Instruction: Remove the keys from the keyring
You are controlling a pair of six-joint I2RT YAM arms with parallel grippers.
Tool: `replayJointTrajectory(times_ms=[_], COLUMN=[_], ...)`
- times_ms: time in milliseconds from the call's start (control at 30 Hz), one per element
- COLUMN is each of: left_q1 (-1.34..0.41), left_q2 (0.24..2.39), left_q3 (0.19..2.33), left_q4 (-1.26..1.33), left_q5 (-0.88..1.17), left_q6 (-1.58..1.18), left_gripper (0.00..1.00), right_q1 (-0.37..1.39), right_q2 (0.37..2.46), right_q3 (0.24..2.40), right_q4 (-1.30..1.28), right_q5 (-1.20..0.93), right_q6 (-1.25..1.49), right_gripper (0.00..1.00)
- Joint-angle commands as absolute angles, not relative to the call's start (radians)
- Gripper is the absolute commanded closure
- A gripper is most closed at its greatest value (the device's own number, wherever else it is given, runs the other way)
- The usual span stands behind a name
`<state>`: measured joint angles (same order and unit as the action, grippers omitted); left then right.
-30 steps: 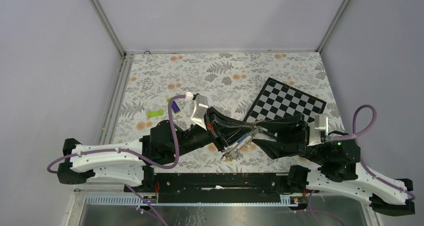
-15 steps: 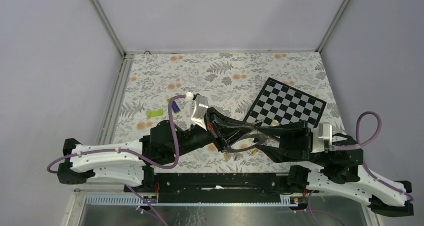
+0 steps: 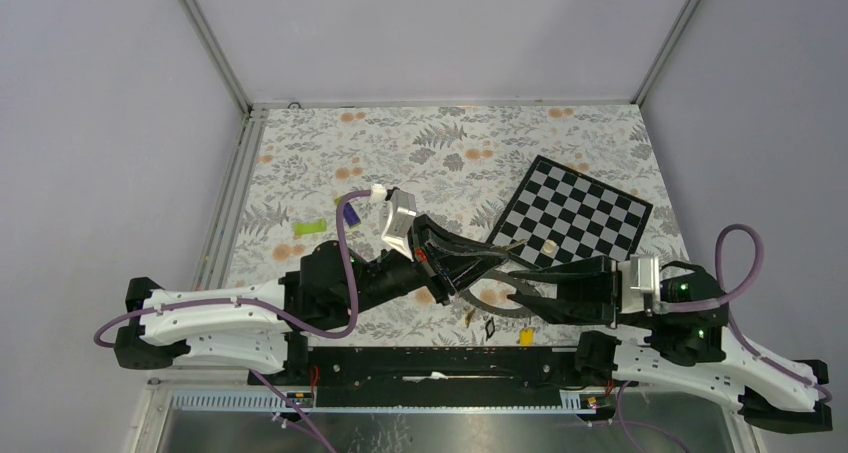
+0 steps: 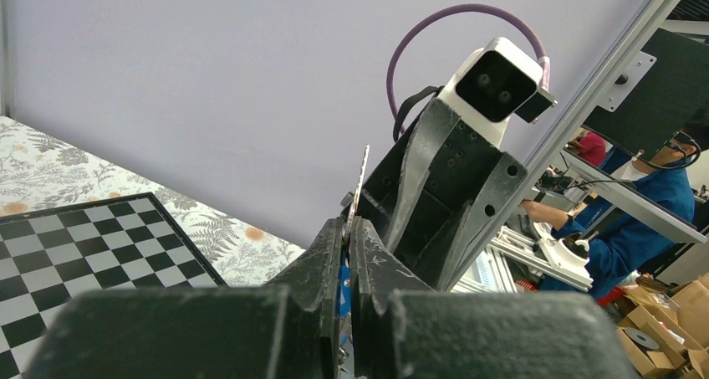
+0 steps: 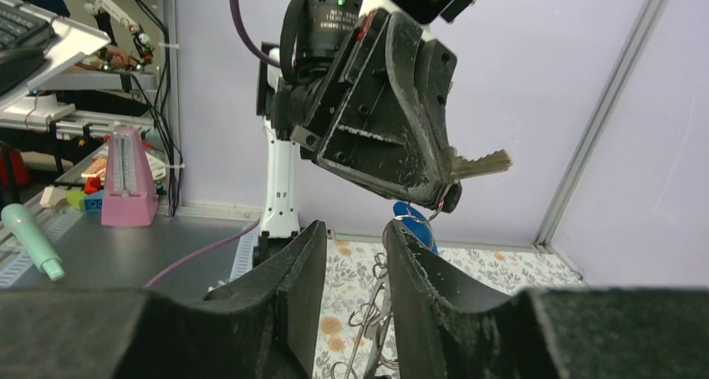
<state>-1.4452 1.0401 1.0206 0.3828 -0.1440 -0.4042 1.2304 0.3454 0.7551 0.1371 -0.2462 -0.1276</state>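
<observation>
Mid-removal, I'd say. The left gripper (image 4: 349, 228) is pressed tight on a silver key (image 5: 481, 166), with a blue-tagged key (image 5: 414, 220) dangling under it. The keyring (image 3: 498, 301) sits between the two grippers, plainly visible. The right gripper (image 5: 355, 228) has its fingers apart, with wire loops (image 5: 372, 312) in the gap, not visibly pinched. Three small pieces (image 3: 489, 326) hanging from the keyring look like keys not yet off. Next, the right needs a firm pinch on the ring, then a pull apart.
</observation>
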Motion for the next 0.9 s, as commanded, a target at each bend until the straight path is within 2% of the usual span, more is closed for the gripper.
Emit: replayJointTrajectory(times_ms=[0,400,867], left_q1=[-1.450,-1.450,-1.450], left_q2=[1.014,1.015,1.019], left_q3=[1.073,1.078,1.096], left_q4=[0.466,0.453,0.415], left_q5=[-0.156,-0.165,-0.156], left_q6=[-0.422,-0.419,-0.411], left_gripper=[1.00,1.00,1.00], right_q1=[1.230,1.229,1.229], right_q2=[0.382,0.387,0.325], right_q3=[0.786,0.770,0.767], right_q4=[0.126,0.106,0.139], right_q5=[-0.266,-0.195,-0.104], right_q6=[-0.153,-0.166,-0.182], right_gripper=[0.60,0.63,0.60])
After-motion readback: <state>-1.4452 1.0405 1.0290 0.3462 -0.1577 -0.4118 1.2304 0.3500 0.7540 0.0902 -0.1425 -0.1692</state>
